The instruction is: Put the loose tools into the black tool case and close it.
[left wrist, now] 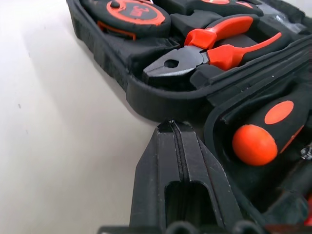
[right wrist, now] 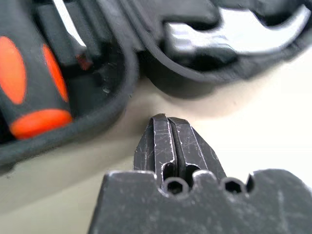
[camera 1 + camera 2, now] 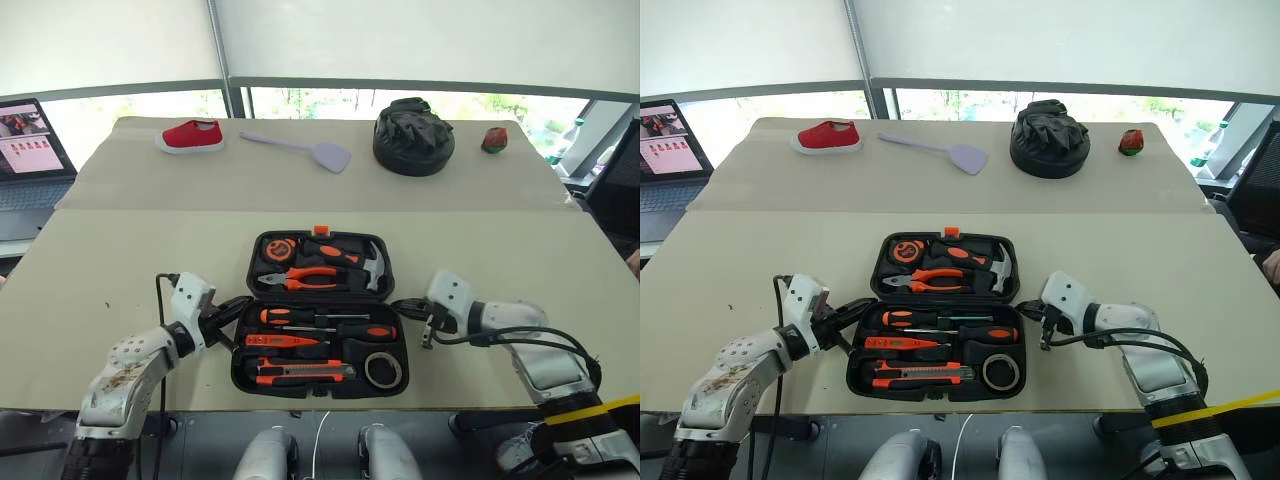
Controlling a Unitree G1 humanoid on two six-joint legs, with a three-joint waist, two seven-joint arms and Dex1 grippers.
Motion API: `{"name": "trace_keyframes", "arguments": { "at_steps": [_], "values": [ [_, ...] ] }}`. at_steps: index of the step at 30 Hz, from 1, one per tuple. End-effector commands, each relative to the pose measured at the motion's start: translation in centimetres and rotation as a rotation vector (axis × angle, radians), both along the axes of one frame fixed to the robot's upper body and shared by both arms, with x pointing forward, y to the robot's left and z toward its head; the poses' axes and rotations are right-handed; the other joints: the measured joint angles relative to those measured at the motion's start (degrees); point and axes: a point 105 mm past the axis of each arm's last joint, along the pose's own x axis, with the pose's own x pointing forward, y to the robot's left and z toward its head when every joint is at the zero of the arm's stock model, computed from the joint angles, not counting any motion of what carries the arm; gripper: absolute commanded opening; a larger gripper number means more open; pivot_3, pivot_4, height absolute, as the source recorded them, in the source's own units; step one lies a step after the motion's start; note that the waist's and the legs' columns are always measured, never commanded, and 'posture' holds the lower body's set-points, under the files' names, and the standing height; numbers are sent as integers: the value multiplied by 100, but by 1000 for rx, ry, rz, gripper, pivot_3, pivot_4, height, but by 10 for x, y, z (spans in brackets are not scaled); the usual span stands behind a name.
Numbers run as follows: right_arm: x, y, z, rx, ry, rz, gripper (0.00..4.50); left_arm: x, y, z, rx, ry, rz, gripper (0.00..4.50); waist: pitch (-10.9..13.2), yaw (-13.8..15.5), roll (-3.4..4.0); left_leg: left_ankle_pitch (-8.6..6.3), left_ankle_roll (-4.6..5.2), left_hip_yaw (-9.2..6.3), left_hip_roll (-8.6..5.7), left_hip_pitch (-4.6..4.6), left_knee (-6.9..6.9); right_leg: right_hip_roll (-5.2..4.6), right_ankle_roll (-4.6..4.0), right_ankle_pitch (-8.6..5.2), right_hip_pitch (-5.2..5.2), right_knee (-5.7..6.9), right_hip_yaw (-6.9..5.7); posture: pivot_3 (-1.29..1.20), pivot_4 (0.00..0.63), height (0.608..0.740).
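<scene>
The rectangular black hard-plastic tool case [image 3: 320, 372] lies open at the near table edge, tools slotted inside. The left gripper [image 3: 243, 304] and right gripper [image 3: 403, 303] flank it, fingers pressed together, holding nothing. A red shoe, a pale spatula, a black bag and a small red object lie beyond.

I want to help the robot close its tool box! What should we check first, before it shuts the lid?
1. Both screwdrivers lie in their slots: ok.
2. Utility knife and tape ring sit in the near half: ok.
3. No loose tools left on the table: ok.
4. Black tool case closed: not ok, it lies open flat.
5. Left gripper and right gripper shut and empty, flanking the case: ok.
</scene>
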Motion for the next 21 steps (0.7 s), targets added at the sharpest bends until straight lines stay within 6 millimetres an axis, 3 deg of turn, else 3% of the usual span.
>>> {"name": "trace_keyframes", "arguments": {
  "at_steps": [1,5,7,10,13,17,21],
  "values": [
    [-12,1,33,103,43,54,1047,-5,11,21,-50,82,-20,1000,6,-2,-8,0,0,-2,2,-4,0,0,0,0,-3,0,-3,0,150,740],
    [-7,-6,60,187,103,-36,2502,0,25,36,-14,163,7,2510,13,-34,-14,4,-4,-9,11,-11,10,11,-2,0,-6,5,-7,0,150,740],
    [6,-13,69,180,144,-172,3068,8,31,37,23,231,48,3089,17,-39,-21,10,-1,-8,10,-6,11,11,-1,0,-2,4,-6,0,150,740],
    [14,-5,84,232,207,-186,4222,27,22,57,-28,238,40,4276,19,-46,-26,16,-5,-10,10,-7,11,24,-3,1,-4,6,-1,0,150,740],
    [27,-5,85,226,255,-248,4393,45,17,62,-11,252,81,4425,22,-28,-30,17,-8,-20,8,-13,8,33,-3,2,-6,8,-2,0,150,740],
    [43,-3,68,154,391,-351,4393,65,2,61,5,290,122,4425,22,-33,-30,18,-10,-20,-2,-23,2,31,-3,3,-12,3,1,0,150,740],
    [61,11,65,154,408,-376,4393,78,0,55,64,293,144,4425,22,-102,-31,20,-12,-18,-4,-46,-1,32,4,7,-26,7,2,0,150,740]
  ]
}}
